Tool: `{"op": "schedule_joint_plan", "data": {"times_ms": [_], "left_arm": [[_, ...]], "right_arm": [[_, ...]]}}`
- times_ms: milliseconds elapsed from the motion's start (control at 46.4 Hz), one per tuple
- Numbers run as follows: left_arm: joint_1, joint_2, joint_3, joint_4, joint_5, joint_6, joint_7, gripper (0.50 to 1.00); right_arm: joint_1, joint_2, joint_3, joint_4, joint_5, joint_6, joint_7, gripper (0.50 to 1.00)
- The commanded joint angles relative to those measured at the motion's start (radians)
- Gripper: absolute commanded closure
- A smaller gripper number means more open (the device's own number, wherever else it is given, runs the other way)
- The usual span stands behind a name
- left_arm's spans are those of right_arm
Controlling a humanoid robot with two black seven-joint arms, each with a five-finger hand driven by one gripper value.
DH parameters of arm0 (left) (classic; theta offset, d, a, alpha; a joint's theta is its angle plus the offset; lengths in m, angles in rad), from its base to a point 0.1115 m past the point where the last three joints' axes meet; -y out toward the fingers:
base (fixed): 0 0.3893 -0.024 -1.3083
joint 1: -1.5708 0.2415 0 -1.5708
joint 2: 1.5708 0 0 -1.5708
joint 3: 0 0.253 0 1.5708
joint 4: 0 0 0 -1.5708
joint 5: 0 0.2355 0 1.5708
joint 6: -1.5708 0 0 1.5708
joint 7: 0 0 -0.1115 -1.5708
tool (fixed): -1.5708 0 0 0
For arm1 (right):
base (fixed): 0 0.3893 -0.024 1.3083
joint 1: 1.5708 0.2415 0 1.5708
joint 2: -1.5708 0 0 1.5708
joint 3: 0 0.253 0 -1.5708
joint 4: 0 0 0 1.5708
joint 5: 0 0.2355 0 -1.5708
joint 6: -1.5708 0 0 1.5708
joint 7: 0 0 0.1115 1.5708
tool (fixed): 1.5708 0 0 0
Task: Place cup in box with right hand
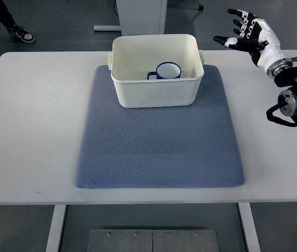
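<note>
Cup [168, 70] sits upright inside the box [156, 84] on the blue mat [159, 147], and the right hand [248, 35] hangs off to the side with fingers [237, 23] spread and empty, so a careless swing could bump the box.

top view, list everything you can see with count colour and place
box: one, cream white, far middle of the mat
cup: one, blue and white, upright inside the box
mat: one, grey-blue, centre of the table
table: one, white, fills most of the view
metal plates: two, grey, on the floor at the bottom edge
white cabinet base: one, beyond the table at the top
person's shoes: two, dark with white, floor at top left
right hand: one, white and black, fingers spread, holding nothing, upper right past the box
</note>
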State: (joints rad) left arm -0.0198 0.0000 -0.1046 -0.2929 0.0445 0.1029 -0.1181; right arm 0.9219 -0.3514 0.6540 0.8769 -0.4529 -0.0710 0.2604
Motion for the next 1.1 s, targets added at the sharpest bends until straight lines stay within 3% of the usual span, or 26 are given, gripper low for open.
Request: {"op": "schedule_joint_plan", "data": {"times_ms": [0, 302, 1078], "left_arm": [[0.0, 0.0, 0.0, 0.0, 0.0, 0.0, 0.0, 0.5], [0.0, 0.0, 0.0, 0.0, 0.0, 0.0, 0.0, 0.5], [0.0, 0.0, 0.0, 0.0, 0.0, 0.0, 0.0, 0.5]], "right_arm": [[-0.031, -0.005, 0.068, -0.001, 0.0, 0.039, -0.009, 0.502], [-0.138, 0.066, 0.332, -0.003, -0.001, 0.071, -0.115, 0.5], [-0.275, 0.262, 0.572, -0.024, -0.003, 0.076, -0.109, 0.5]]}}
